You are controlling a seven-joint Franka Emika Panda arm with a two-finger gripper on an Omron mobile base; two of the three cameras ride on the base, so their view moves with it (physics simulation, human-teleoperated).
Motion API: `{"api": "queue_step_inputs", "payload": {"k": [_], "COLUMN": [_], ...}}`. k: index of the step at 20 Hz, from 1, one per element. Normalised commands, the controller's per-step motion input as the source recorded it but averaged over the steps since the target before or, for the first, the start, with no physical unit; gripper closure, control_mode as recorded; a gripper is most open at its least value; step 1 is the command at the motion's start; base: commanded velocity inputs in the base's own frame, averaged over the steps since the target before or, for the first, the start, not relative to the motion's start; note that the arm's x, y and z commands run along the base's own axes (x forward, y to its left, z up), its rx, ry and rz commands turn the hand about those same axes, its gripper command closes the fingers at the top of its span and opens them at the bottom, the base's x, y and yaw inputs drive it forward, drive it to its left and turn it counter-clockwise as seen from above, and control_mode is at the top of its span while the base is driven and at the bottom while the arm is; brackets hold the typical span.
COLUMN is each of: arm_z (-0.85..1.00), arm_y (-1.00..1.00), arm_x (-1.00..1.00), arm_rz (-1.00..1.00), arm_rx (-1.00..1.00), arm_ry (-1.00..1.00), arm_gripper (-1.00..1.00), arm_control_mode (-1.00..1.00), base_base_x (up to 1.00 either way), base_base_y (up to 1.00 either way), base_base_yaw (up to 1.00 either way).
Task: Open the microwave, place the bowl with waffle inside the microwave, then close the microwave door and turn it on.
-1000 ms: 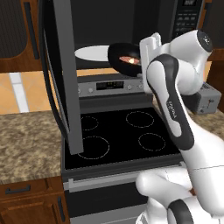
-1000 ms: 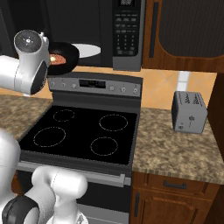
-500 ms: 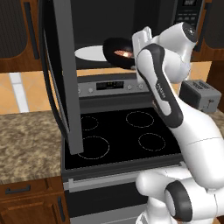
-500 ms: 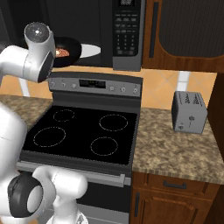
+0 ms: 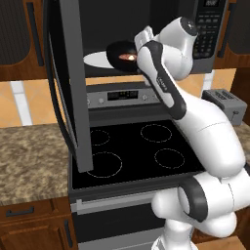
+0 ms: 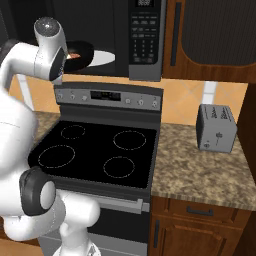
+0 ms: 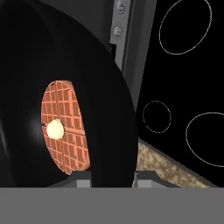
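The pincer [image 5: 138, 45] is clamped narrow on the rim of the one bowl [image 5: 122, 52], held at the upper centre of the left base view, in front of the microwave's turntable. The door [image 5: 68, 83] stands open. In the hand view, one waffle [image 7: 65, 127] with a pale dab lies in the bowl. The right base view shows one toaster [image 6: 216, 128] on the worktop [image 6: 200, 175].

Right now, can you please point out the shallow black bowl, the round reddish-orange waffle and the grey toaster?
shallow black bowl [image 7: 109, 100]: hand view, on its dark curved wall.
round reddish-orange waffle [image 7: 68, 127]: hand view, on its grid face.
grey toaster [image 6: 216, 128]: right base view, on its front side.
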Motion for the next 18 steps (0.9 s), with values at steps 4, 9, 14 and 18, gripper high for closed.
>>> {"api": "queue_step_inputs", "payload": {"k": [4, 9, 14, 18], "arm_z": [0.0, -0.07, -0.1, -0.19], "arm_y": [0.02, 0.0, 0.0, 0.05], "arm_x": [0.7, 0.62, 0.46, 0.4], "arm_rz": [0.0, 0.01, 0.02, 0.02], "arm_rx": [-0.02, -0.03, -0.02, -0.04], "arm_ry": [0.0, 0.0, 0.01, 0.02], "arm_gripper": [1.0, 1.0, 1.0, 1.0], "arm_control_mode": [-1.0, -1.0, -1.0, -1.0], "base_base_x": [0.0, 0.0, 0.0, 0.0], "base_base_y": [0.0, 0.0, 0.0, 0.0], "base_base_yaw": [0.0, 0.0, 0.0, 0.0]}}
